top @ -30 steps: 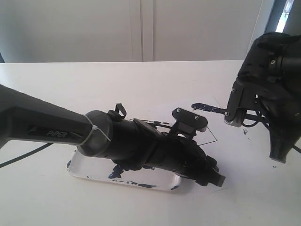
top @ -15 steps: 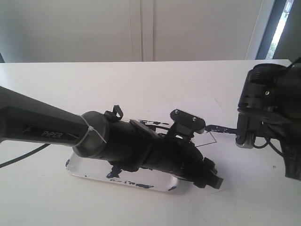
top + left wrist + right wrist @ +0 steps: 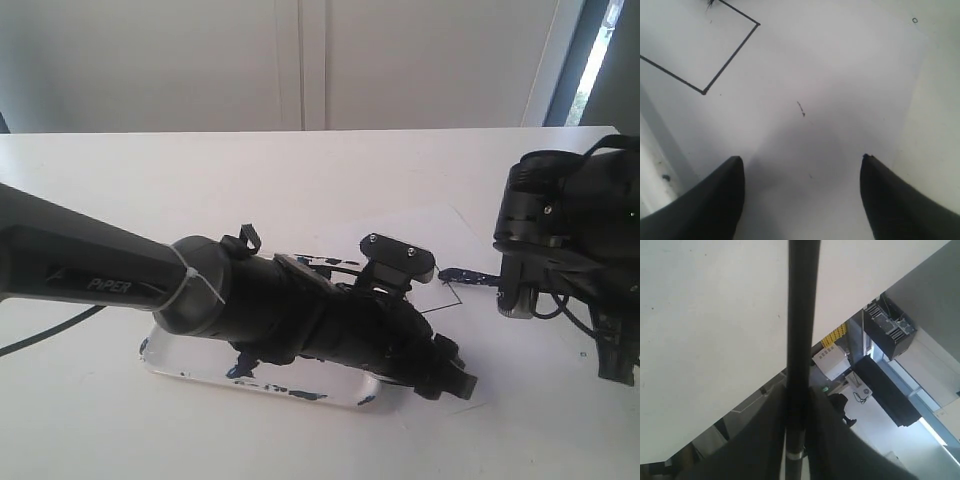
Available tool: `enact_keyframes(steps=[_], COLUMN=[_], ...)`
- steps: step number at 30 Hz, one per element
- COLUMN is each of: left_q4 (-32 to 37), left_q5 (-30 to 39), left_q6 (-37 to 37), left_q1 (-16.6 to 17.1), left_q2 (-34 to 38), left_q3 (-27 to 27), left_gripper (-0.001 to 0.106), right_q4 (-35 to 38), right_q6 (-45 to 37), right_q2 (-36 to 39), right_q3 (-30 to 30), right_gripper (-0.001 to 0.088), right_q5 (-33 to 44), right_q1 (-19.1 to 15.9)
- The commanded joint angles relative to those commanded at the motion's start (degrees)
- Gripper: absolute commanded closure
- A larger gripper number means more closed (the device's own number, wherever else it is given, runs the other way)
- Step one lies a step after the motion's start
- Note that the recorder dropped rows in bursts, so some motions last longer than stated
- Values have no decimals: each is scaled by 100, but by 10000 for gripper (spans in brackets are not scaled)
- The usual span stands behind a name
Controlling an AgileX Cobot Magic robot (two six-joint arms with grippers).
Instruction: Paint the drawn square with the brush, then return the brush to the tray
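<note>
In the exterior view the right gripper (image 3: 512,290) sits at about three o'clock, pinching the back end of the brush (image 3: 468,276). The handle reaches toward nine o'clock and its dark tip lies low over the white paper sheet (image 3: 440,228), at or just beside the near corner of the drawn square (image 3: 447,296). The left arm hides most of that outline, so I cannot tell whether the bristles touch. The tray (image 3: 200,378) lies at seven o'clock, largely under the left arm, whose left gripper (image 3: 455,380) hangs past the tray's right end. In the left wrist view that claw stands wide with nothing between its fingers, and the square's inside looks white and unpainted beyond them. In the right wrist view the two fingers stand narrow and clamp the slim black handle, which runs straight out between them. The brush should handle as light and stiff, with a smooth round stick that could twist in the jaws and soft, wet bristles that smear. A hold well back on the handle suits it, with gentle downward pressure. Open table lies toward twelve o'clock, but the left arm crowds the tray, so the way back looks tight.
</note>
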Motion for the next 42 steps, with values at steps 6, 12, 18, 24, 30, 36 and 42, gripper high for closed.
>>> enact_keyframes(steps=[6, 12, 18, 24, 30, 36, 42], left_q4=[0, 0, 0, 0, 0, 0, 0], left_q5=[161, 174, 199, 247, 302, 314, 429], left_q6=[-118, -118, -118, -118, -118, -118, -118], left_q1=[0, 0, 0, 0, 0, 0, 0], left_q2=[0, 0, 0, 0, 0, 0, 0], left_q3=[0, 0, 0, 0, 0, 0, 0], left_gripper=[363, 363, 363, 369, 371, 371, 371], right_q4=[39, 158, 158, 174, 347, 372, 319], right_q6=[124, 124, 124, 299, 328, 328, 328], right_q2=[0, 0, 136, 442, 466, 466, 466], right_q3=[0, 0, 0, 0, 0, 0, 0], right_gripper=[868, 868, 868, 868, 868, 868, 868], right_q5=[0, 0, 0, 0, 0, 0, 0], right_q1=[0, 35, 291, 407, 446, 743, 746])
